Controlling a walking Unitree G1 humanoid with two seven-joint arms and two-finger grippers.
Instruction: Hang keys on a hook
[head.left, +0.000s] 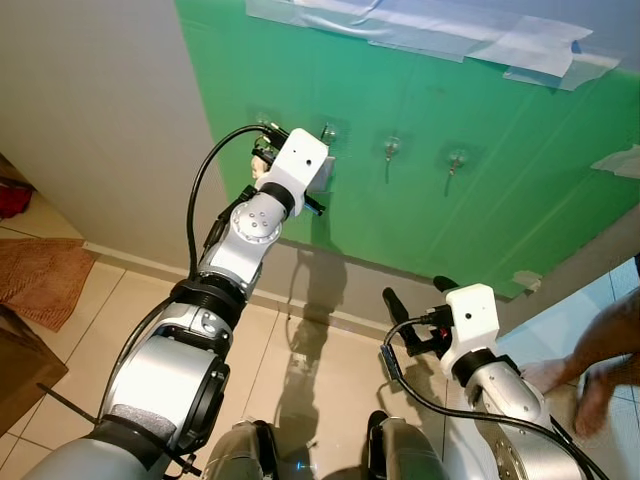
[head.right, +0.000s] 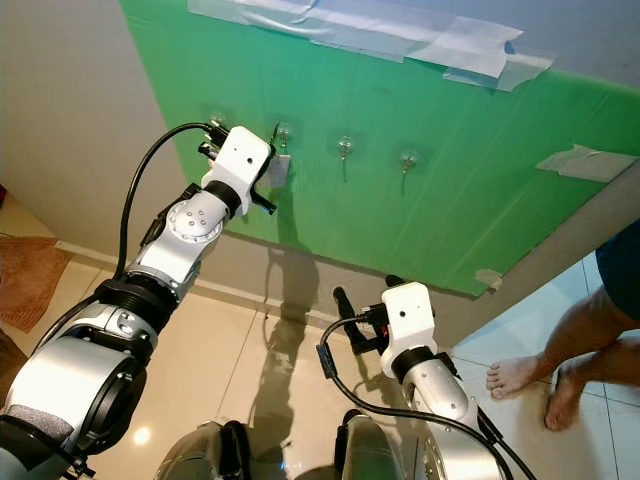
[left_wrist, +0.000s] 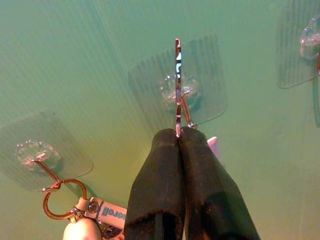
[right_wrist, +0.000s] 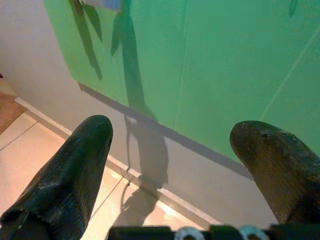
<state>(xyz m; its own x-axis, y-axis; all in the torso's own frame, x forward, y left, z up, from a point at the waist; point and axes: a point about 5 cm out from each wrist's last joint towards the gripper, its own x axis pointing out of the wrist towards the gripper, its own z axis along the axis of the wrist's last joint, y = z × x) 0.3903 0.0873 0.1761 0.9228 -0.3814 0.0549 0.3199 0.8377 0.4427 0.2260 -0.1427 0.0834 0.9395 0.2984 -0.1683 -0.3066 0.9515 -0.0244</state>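
Observation:
My left gripper (left_wrist: 179, 134) is raised against the green wall sheet (head.left: 480, 210) and is shut on a thin silver key ring (left_wrist: 177, 75), seen edge-on. The ring stands right in front of a clear stick-on hook (left_wrist: 180, 92); I cannot tell whether it is over the hook's tip. A pale tag (head.left: 328, 173) hangs beside the fingers. The neighbouring hook (left_wrist: 35, 152) holds another ring with keys (left_wrist: 60, 200). Further hooks (head.left: 392, 147) continue the row toward my right. Low down, my right gripper (head.left: 418, 292) is open and holds nothing.
A person's bare feet (head.right: 540, 380) stand on the tiles at the right. A brown mat (head.left: 40, 275) lies on the floor at the left. Strips of tape (head.left: 450, 35) fix the green sheet's top edge. A grey wall band (head.left: 330, 285) runs below the sheet.

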